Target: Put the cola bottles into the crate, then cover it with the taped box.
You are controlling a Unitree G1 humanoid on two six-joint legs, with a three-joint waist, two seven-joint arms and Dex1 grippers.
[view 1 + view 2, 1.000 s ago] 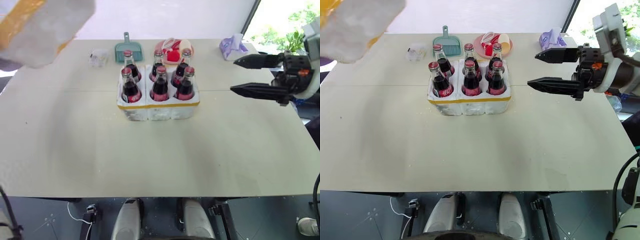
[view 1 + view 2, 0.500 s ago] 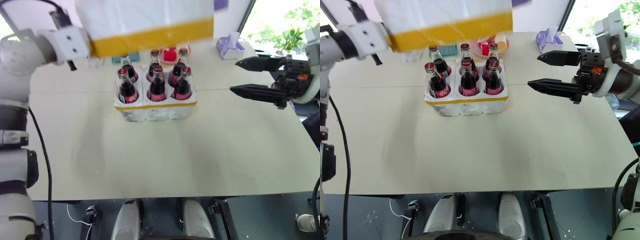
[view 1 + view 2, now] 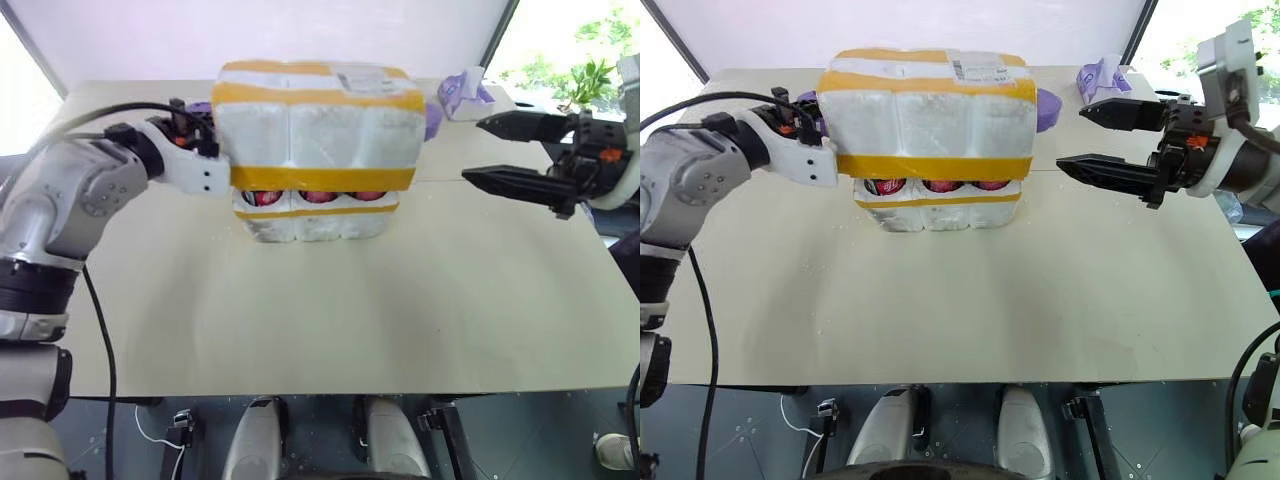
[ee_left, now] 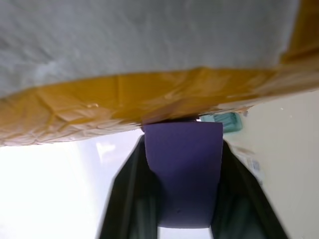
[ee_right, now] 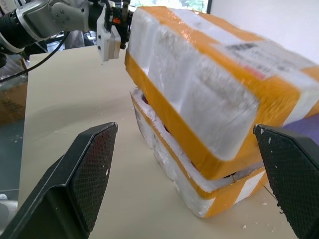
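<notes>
Now the taped box [image 3: 928, 112] is seen over the crate [image 3: 937, 210], cola bottles [image 3: 933, 185] glimpsed between, left gripper's [image 3: 205, 128] fingers nearly closed, right gripper [image 3: 1102, 139] held beside, fingers spread.

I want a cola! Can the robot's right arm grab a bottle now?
Probably not. The taped box sits over the cola bottles, leaving just a red strip above the crate. The open right pincer waits off to the side.

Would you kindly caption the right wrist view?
Taped box sits over the crate, framed by the open right gripper.
</notes>
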